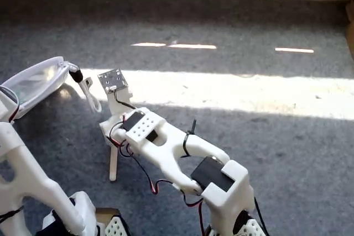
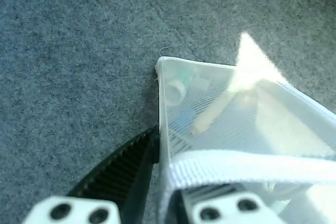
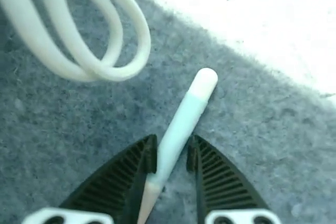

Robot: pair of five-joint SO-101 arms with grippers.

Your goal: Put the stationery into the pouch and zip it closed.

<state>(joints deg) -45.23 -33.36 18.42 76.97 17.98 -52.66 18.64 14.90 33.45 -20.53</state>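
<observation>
The pen (image 3: 181,124) sat between the right tool's (image 3: 172,142) jaws, which were still part open and not yet clamped on its barrel. The pouch (image 2: 236,119), already holding items, was pinched at its edge in the left tool (image 2: 165,156), probably to steady it for loading.

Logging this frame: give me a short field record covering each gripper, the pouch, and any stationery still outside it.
left gripper: jaws shut on the edge of the pouch
pouch contents: a small white cylinder and a pale stick show through the translucent wall
zip: state cannot be told
right gripper: lowered at the pen; jaws part open, not yet gripping
pen: outside the pouch, over the grey carpet, near a white cord loop
status: pen not yet in the pouch
</observation>
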